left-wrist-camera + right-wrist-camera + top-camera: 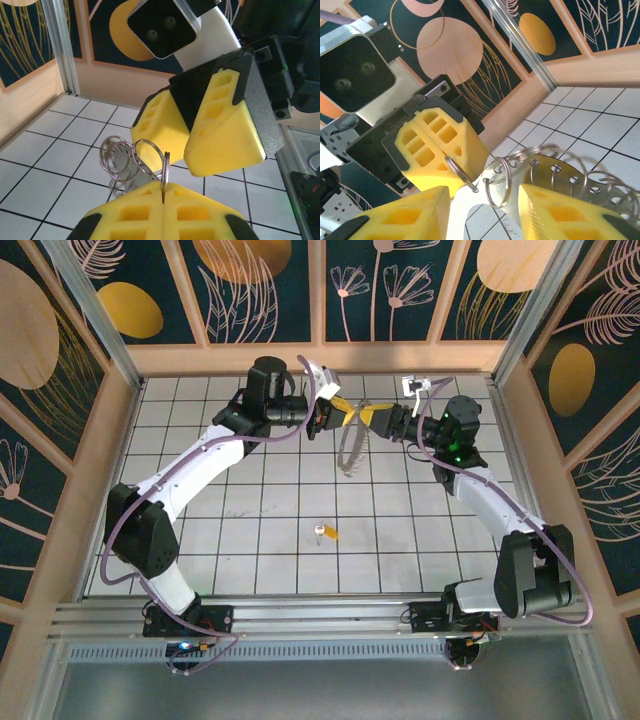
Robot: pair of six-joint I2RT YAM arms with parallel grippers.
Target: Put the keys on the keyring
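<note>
**Small silver metal key with a yellow-orange tag** (325, 532): lies flat on the white tiled worktop (250, 540), near centre and towards the near edge. It is well apart from both arms, with bare tiles on every side. The tag face is too small to read.

**Silver metal keyring, a curved flat band with wire rings through its holes** (165, 172): held in the air over the far half of the worktop, between the two wrists. One thin ring is seen edge-on. The other loops overlap and blur, so their number cannot be told. From above, the keyring shows as a faint grey loop hanging below the fingers.

**Left end effector** (164, 192): yellow foam fingers pressed together, pinching the edge-on ring of the keyring.

**Right end effector** (485, 200): faces the left one closely. Its yellow fingers are spread, with loose rings hanging in the gap; no contact can be made out.

**Surround:** wooden frame (300, 358) and dark blue panels with gold and pink leaf patterns (250, 290) on three sides, and an aluminium rail (320, 615) along the near edge.
</note>
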